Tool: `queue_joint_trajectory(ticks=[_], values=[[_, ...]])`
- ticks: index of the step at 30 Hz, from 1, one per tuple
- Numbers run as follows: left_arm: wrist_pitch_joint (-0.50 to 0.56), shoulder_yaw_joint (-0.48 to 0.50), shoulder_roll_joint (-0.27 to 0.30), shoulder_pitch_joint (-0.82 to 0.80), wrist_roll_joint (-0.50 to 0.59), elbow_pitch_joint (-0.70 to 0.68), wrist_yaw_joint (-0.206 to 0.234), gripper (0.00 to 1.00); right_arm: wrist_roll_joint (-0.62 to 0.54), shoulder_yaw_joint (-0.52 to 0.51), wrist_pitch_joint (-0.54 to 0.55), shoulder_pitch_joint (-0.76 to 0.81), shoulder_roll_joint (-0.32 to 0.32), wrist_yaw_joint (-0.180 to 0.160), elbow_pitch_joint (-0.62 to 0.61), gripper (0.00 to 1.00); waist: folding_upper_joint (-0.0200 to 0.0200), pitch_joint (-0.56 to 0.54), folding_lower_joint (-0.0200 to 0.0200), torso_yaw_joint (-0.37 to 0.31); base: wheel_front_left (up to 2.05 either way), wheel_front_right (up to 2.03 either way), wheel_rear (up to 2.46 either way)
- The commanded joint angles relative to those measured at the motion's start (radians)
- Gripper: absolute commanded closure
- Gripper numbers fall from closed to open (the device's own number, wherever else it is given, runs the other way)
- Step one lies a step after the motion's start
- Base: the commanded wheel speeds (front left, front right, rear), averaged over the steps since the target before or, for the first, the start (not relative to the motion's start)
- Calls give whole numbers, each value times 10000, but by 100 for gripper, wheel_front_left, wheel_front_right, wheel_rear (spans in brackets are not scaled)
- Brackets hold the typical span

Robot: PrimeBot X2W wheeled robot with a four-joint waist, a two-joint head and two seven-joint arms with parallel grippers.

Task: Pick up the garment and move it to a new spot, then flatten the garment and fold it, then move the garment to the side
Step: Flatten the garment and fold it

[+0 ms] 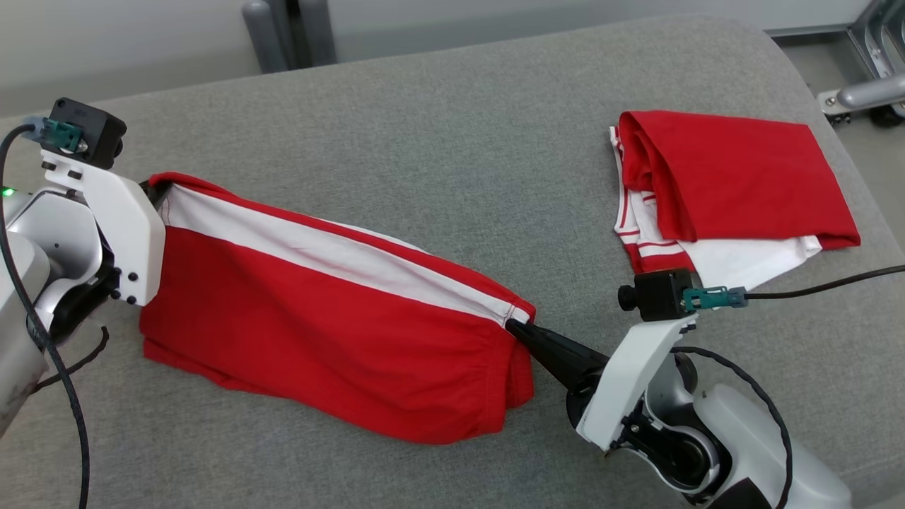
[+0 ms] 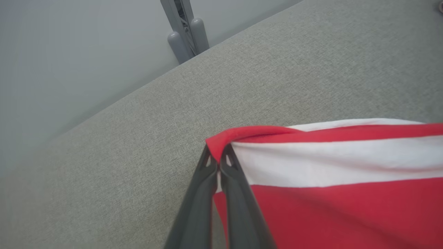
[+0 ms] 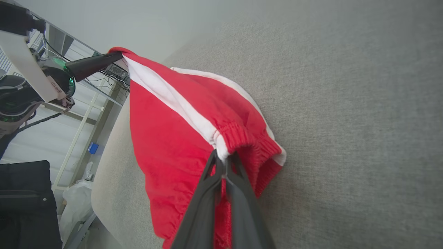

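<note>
The left gripper [image 2: 218, 162] and right gripper [image 1: 522, 329] each pinched an opposite end of the red-and-white garment [image 1: 318, 318], stretched over the grey worktop [image 1: 424, 127], where a harder pull could likely slip either thin hem free.

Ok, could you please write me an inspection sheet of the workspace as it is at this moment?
Surface: grey fabric surface, bare apart from two garments.
Job's things: red and white garment, stretched by its top edge between both grippers, the rest draped on the surface.
Clutter: folded garment, also red and white, lying at the right, apart from the held one.
Grippers: left gripper shut on one top corner of the garment; right gripper shut on the other top corner.
Cables: black cable along the left arm; second black cable plugged in at the right wrist.
Surroundings: grey post behind the surface; metal frame at the far right.
</note>
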Motion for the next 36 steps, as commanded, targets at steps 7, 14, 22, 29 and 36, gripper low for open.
queue_joint_trajectory(ticks=[7, 14, 22, 29, 36], values=[[94, -184, -405, -694, 276, 1210, -251, 100, -153, 27, -433, -447, 342, 0, 462, 100, 0, 526, 0, -373, 0, 0, 0], [53, -307, -659, -910, 342, 1972, -446, 100, -263, 81, -842, -772, 549, 0, 813, 100, 0, 823, 0, -418, 0, 0, 0], [-254, -318, -909, -1051, 419, 2497, -409, 67, -272, -111, -1072, -934, 694, -1, 1480, 21, 0, 1000, 0, -324, 0, 0, 0], [-758, -329, -1229, -876, 448, 2944, -327, 0, -294, -196, -1105, -940, 795, 0, 1803, 0, 0, 816, 0, -169, 0, 0, 0], [-1336, -500, -1391, -547, 625, 3290, -353, 0, -714, -176, -888, -781, 358, 0, 1865, 0, 0, 226, 0, -32, 0, 0, 0]])
